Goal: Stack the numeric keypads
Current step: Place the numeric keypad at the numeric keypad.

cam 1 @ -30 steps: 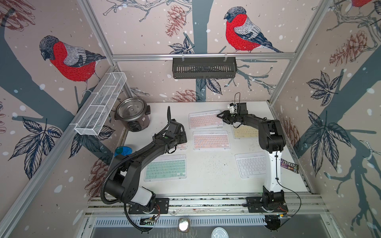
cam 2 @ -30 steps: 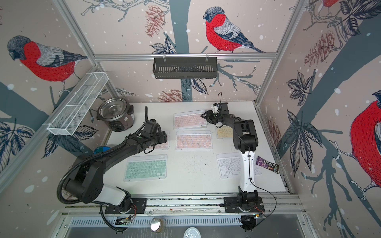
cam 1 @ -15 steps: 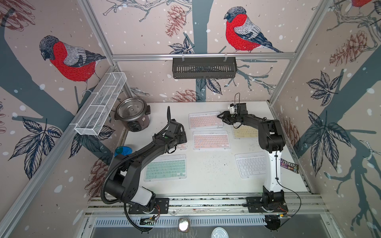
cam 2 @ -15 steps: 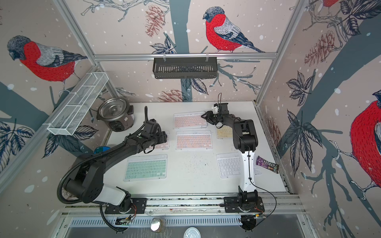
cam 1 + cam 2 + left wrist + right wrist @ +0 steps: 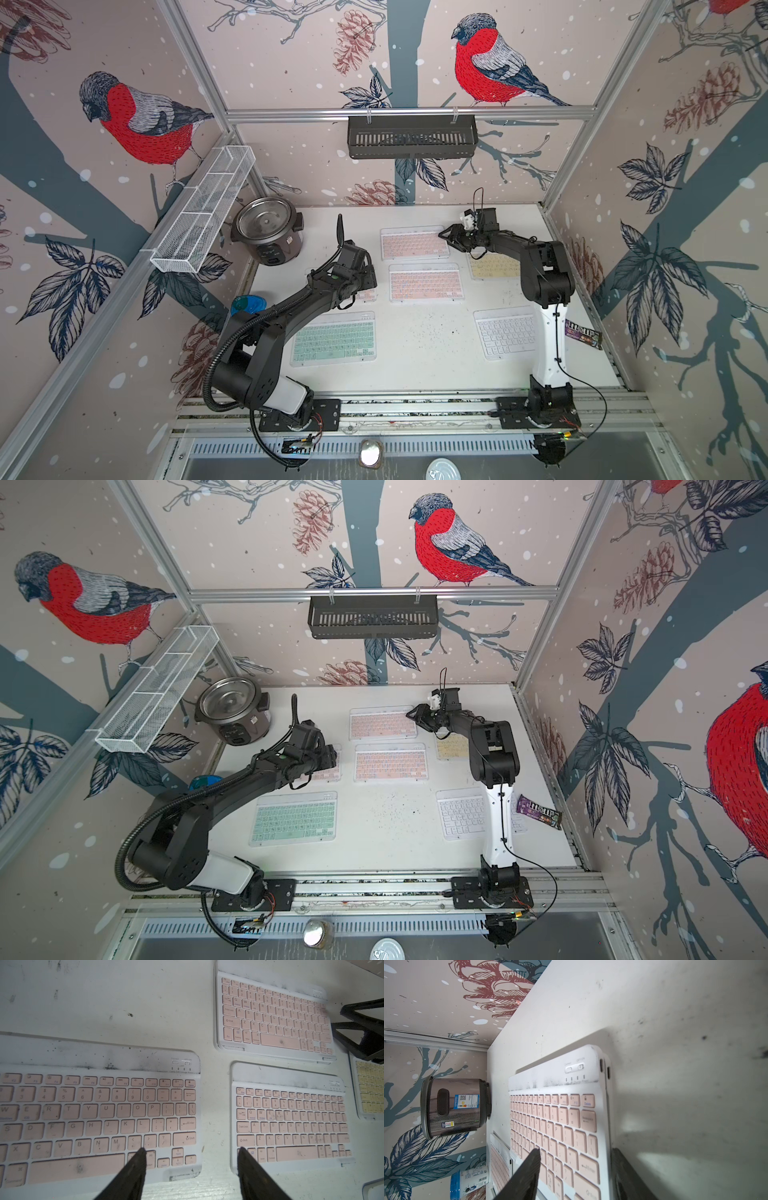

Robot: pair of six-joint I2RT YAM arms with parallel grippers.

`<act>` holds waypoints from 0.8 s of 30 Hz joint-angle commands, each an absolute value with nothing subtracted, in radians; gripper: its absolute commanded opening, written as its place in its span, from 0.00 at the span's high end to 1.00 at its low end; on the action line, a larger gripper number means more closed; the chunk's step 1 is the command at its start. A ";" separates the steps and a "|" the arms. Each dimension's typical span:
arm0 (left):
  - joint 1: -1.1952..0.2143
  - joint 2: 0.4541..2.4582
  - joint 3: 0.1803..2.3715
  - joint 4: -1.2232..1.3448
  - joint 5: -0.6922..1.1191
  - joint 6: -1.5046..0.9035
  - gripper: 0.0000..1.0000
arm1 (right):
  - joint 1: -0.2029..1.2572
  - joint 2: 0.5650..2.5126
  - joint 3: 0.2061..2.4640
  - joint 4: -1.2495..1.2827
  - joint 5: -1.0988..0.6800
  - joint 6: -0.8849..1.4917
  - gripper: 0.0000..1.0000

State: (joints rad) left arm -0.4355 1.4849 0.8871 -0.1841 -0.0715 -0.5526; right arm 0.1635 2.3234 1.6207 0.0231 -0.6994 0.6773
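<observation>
The keyboards [image 5: 424,282] are spread flat across the bench [image 5: 415,345] beside the cooker [image 5: 268,232]. The right end effector [image 5: 446,242] is held wide around the edge of the pink keyboard [image 5: 413,243] level with the cooker; the left end effector [image 5: 191,1149], nearer the cooker, is parted and empty.

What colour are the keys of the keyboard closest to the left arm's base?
Mint green; that keyboard shows best in a top view.

Steel rice cooker [image 5: 268,235]: well apart from left fingers [image 5: 133,1172], toward back-left corner. Candy bar [image 5: 539,812]: well apart from right fingers [image 5: 527,1174], by right wall. Black rack [image 5: 411,137]: high beyond both.
</observation>
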 commanded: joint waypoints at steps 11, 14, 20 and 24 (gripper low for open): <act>-0.431 1.482 0.890 -0.178 -0.063 -0.560 0.32 | 0.163 2.308 1.629 0.009 -0.675 0.661 0.43; -0.431 1.482 0.889 -0.181 -0.060 -0.560 0.32 | 0.162 2.305 1.628 0.006 -0.670 0.657 0.42; -0.431 1.480 0.890 -0.179 -0.062 -0.558 0.32 | 0.160 2.290 1.629 -0.003 -0.647 0.652 0.42; -0.432 1.483 0.893 -0.182 -0.061 -0.558 0.32 | 0.158 2.258 1.619 -0.007 -0.635 0.648 0.42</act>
